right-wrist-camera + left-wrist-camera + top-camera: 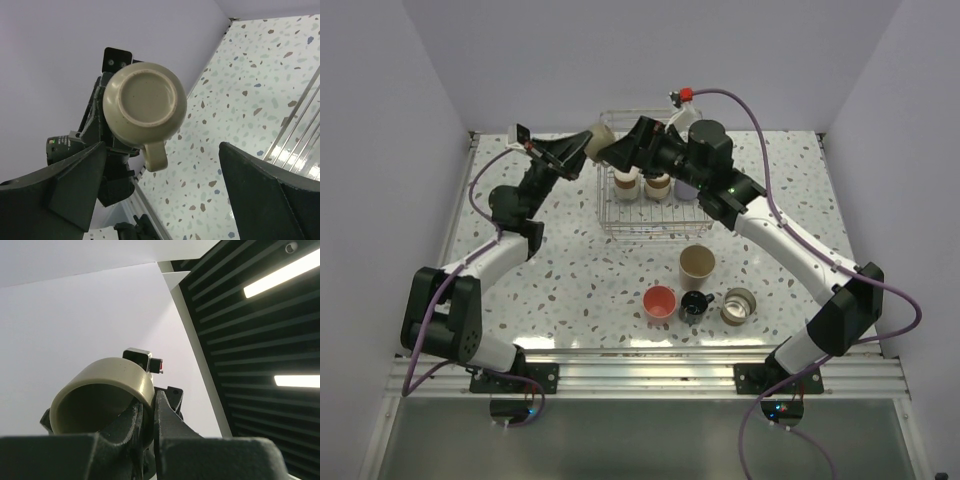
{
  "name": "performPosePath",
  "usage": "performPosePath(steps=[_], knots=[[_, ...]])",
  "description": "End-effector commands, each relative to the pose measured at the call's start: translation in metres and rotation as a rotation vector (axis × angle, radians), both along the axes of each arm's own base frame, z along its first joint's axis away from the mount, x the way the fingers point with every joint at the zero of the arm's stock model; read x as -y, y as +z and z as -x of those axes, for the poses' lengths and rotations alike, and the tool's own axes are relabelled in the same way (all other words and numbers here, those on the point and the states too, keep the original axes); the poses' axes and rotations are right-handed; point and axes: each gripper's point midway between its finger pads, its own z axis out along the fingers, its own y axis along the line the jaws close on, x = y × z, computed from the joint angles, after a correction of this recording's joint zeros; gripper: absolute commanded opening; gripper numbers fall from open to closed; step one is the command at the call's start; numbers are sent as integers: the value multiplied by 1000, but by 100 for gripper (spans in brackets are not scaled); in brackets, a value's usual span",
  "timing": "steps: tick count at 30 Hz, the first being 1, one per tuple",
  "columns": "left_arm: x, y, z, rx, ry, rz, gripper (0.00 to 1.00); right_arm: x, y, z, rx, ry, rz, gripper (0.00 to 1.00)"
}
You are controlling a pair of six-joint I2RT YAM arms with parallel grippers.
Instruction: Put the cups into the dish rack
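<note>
Pinched by one wall in the left gripper (586, 147): a small beige handled cup with a smooth, glazed-looking surface (601, 137), one finger inside the mouth and one outside, clamped on the rim. Held in the air on its side at the left edge of the rectangular silver wire dish rack (650, 236), base turned toward the right gripper (618, 152). Spread wide there, jaws either side of the cup and apparently not touching it.

Judging by the look: rigid, light, slick enough to slip, liable to chip or clatter if dropped onto the wire. Best taken squarely across the round body near the base, with the looped handle, pointing down in the right wrist view, kept out from between the pads. Only a thin rim pinch on the left side, so likely to pivot if nudged.

Elsewhere: several cups already standing in the rack (626, 185); waiting on the speckled table (570, 270), a taller tan cup (697, 264), a coral-pink cup (660, 302), a small black mug (694, 305) and a silvery metal cup (738, 306)
</note>
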Motion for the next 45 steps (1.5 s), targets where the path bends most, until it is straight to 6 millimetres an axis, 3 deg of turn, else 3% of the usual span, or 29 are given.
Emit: performPosePath(steps=[1, 11, 20, 29, 36, 40, 42, 43, 45], knots=[[-27, 73, 98, 483, -12, 145, 0, 0, 50, 2, 123, 27, -82, 98], [-30, 78, 101, 498, -15, 181, 0, -16, 65, -13, 94, 54, -191, 90], [-35, 82, 100, 510, 3, 226, 0, -24, 57, -14, 53, 82, -225, 82], [-30, 85, 98, 499, -24, 263, 0, -27, 58, -17, 36, 85, -261, 56], [-25, 81, 99, 484, -42, 260, 0, -31, 60, -19, 36, 97, -275, 64], [-23, 80, 97, 480, -48, 260, 0, -31, 61, -20, 34, 97, -278, 63], [-22, 81, 97, 482, -54, 260, 0, -32, 63, -19, 37, 104, -281, 58], [-20, 81, 97, 482, -58, 255, 0, -33, 61, -20, 34, 105, -279, 48], [-20, 79, 96, 477, -63, 254, 8, -33, 62, -19, 34, 109, -276, 37]])
